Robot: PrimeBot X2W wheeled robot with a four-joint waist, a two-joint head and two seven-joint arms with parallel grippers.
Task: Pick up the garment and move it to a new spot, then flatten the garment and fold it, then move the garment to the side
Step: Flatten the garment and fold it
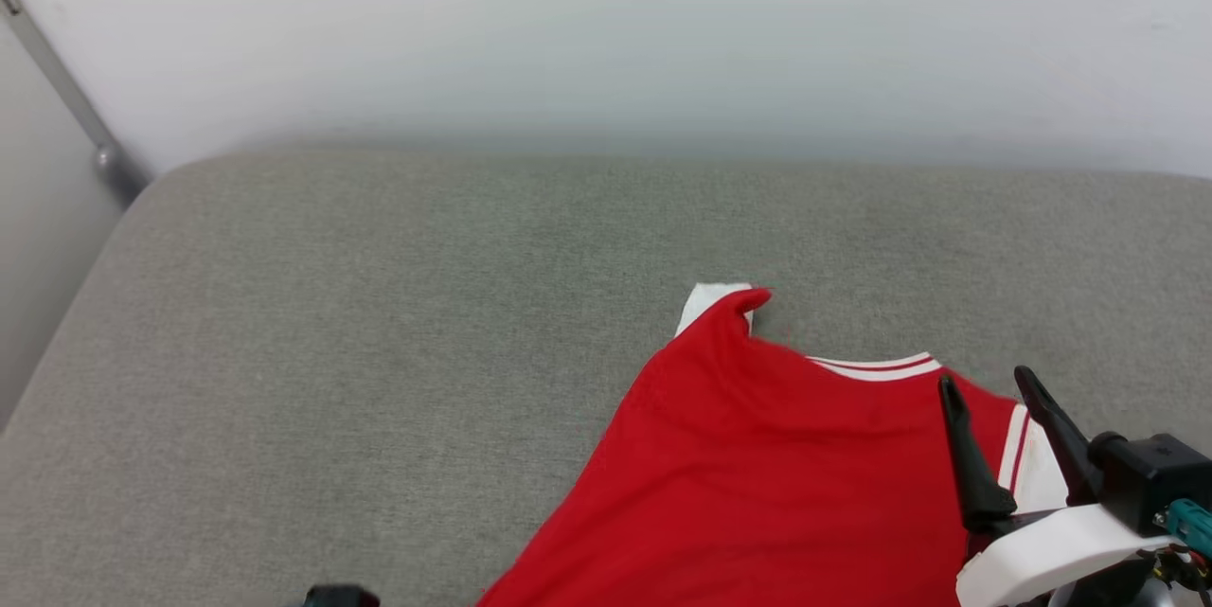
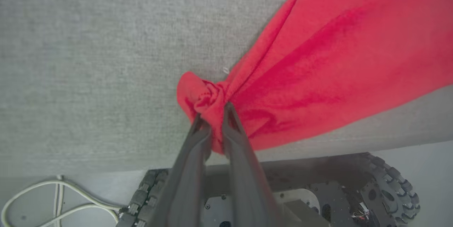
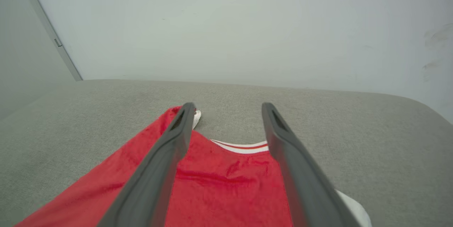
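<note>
Garment (image 1: 757, 484) on grey cushion (image 1: 379, 351); our left hand (image 2: 213, 112) pinches its bunched red edge, right hand (image 1: 987, 380) wide. We judge flattening; next needs a taut pull.

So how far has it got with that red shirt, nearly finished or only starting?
Only starting, it seems. Done: the left pincer is shut on a bunched edge of the red shirt. In hand: the pick-up, with the right pincer open over the collar end, gripping nothing. Left: the shirt lies rumpled and unfolded on the grey cushion, so moving, flattening, folding and setting aside all remain.
</note>
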